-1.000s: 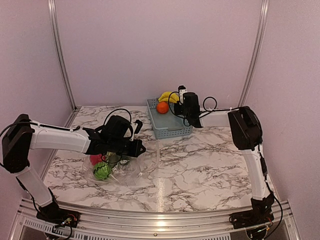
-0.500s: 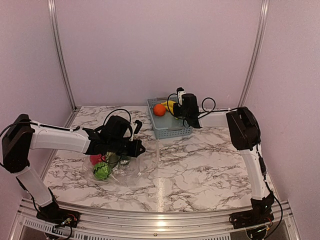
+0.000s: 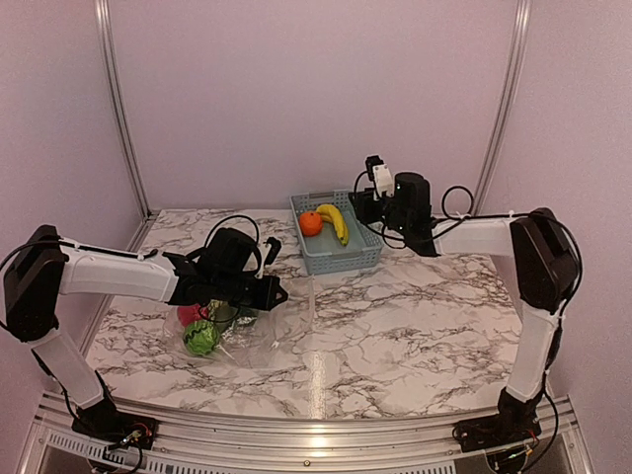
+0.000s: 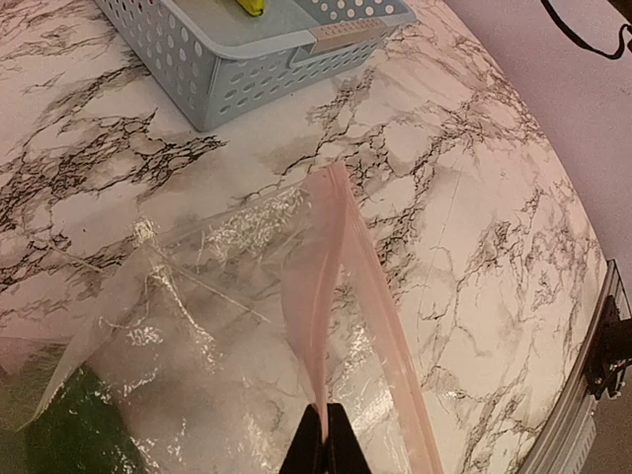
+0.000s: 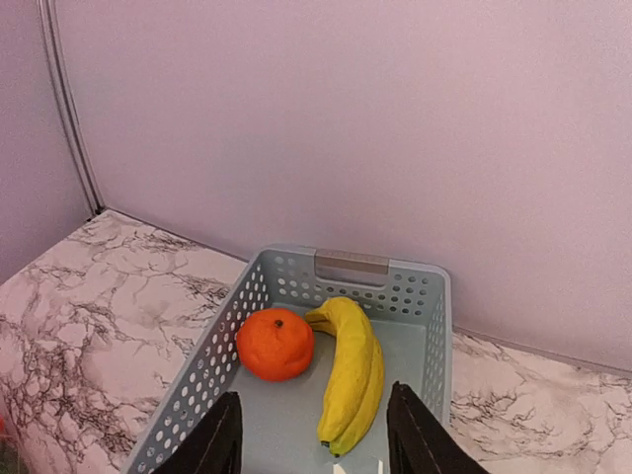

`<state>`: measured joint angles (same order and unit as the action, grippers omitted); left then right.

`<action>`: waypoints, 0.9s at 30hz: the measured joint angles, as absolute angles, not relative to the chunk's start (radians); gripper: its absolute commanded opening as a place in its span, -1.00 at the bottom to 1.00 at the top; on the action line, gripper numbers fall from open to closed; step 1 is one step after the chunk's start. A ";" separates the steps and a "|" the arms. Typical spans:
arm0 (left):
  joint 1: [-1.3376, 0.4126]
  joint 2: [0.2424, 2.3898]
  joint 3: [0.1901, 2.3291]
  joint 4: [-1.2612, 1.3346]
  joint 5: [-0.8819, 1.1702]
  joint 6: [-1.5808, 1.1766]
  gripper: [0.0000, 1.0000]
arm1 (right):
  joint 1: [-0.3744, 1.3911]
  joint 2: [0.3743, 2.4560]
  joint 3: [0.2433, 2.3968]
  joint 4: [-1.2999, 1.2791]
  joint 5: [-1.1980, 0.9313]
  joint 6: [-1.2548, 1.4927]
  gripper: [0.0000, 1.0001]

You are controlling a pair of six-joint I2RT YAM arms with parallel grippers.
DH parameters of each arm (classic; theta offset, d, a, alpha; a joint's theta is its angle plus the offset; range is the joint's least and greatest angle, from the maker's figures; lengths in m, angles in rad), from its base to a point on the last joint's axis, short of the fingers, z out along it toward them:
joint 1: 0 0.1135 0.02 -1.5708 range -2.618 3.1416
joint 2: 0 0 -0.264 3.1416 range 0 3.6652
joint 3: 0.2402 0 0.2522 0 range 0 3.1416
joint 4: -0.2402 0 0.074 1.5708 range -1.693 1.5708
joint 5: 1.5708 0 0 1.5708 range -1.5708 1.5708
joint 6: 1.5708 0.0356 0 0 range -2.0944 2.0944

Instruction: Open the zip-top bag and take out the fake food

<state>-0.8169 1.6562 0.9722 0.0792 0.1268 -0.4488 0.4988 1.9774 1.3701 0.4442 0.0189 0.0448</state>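
Observation:
The clear zip-top bag (image 3: 259, 326) lies on the marble at the left, its whitish zip strip (image 4: 326, 296) lifted. My left gripper (image 3: 277, 292) (image 4: 323, 436) is shut on that strip. Inside the bag sit a pink-red fruit (image 3: 187, 314), a green striped ball (image 3: 201, 339) and something dark green (image 4: 69, 434). The fake food outside the bag is a yellow banana (image 3: 337, 223) (image 5: 352, 380) and an orange ball (image 3: 311, 222) (image 5: 275, 344), side by side in the basket. My right gripper (image 3: 359, 206) (image 5: 314, 436) hangs open above the basket's right rim, with nothing between its fingers.
The light blue lattice basket (image 3: 348, 262) (image 5: 436, 326) (image 4: 217, 84) stands at the back middle against the wall. Metal frame posts (image 3: 118, 109) rise at both back corners. A metal rail (image 3: 316, 434) runs along the near table edge.
My right gripper has opened and pulled up and to the right, away from the basket. The banana and orange now lie still in the basket. The left arm has not moved.

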 measured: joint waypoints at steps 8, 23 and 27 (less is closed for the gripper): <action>-0.817 1.656 0.972 0.087 0.141 -0.460 -1.00 | 0.628 1.762 1.039 0.580 -0.154 0.086 -0.05; -0.865 1.654 0.989 0.106 0.161 -0.454 -1.00 | 0.815 1.744 0.833 0.735 -0.310 0.243 -0.40; -0.898 1.657 1.025 0.105 0.168 -0.444 -1.00 | 0.817 1.801 0.781 0.819 -0.339 0.341 -0.47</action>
<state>-0.8982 1.6566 1.0252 0.1047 0.1677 -0.4442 0.8165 1.8008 0.7807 0.8192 -0.3389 0.3408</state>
